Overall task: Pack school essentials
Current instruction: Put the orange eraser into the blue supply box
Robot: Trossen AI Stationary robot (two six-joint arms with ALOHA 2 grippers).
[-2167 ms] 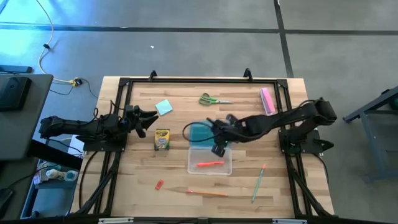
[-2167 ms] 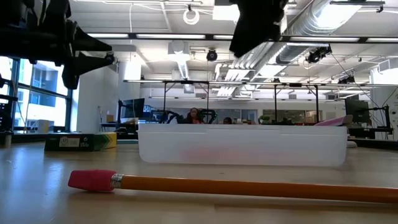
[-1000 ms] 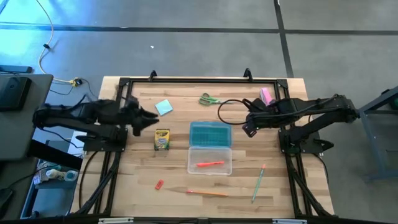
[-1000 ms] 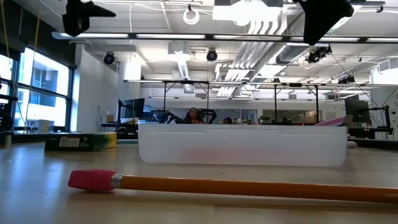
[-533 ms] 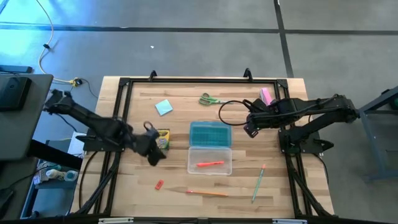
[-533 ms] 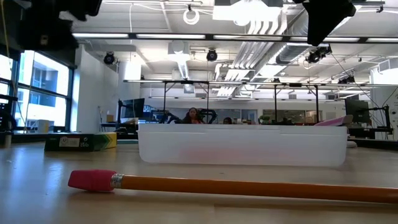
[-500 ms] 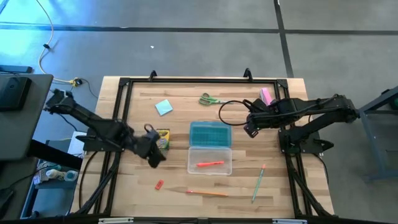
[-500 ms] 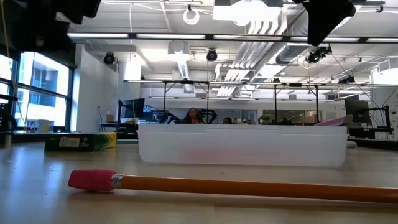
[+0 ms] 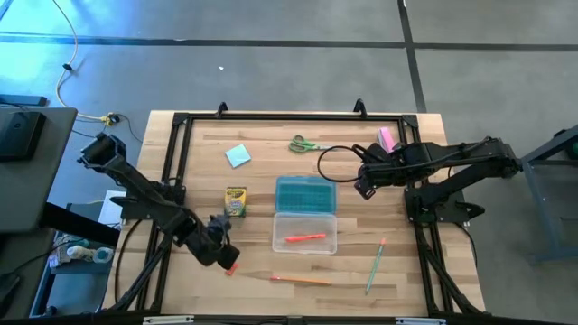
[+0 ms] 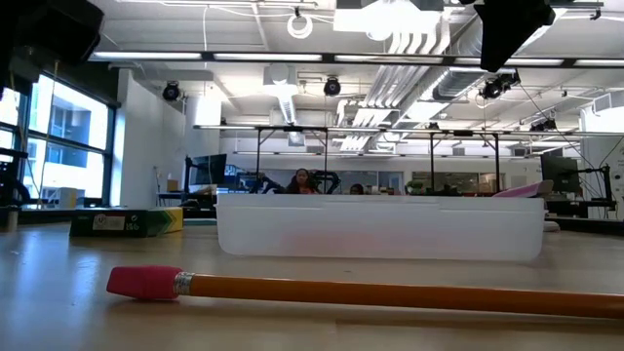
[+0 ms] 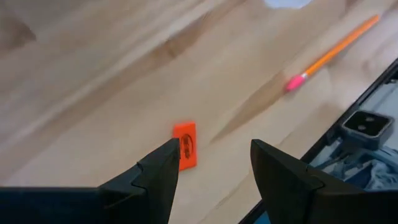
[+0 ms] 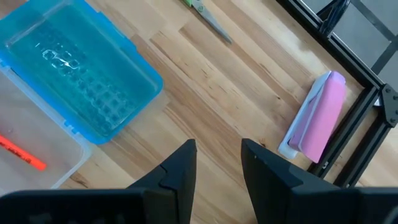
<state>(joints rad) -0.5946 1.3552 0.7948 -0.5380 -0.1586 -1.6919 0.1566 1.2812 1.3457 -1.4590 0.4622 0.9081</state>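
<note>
Over the table's near-left area, left pincer (image 11: 211, 171) hovers open above the eraser (image 11: 185, 145); next: lower, close, carry to the case (image 9: 305, 233).

The high view looks straight down on the whole table (image 9: 298, 171). The low view sits at tabletop level, close behind a pencil (image 10: 370, 290). Both share the clear case (image 9: 305, 233), seen side-on (image 10: 380, 226) low.
</note>
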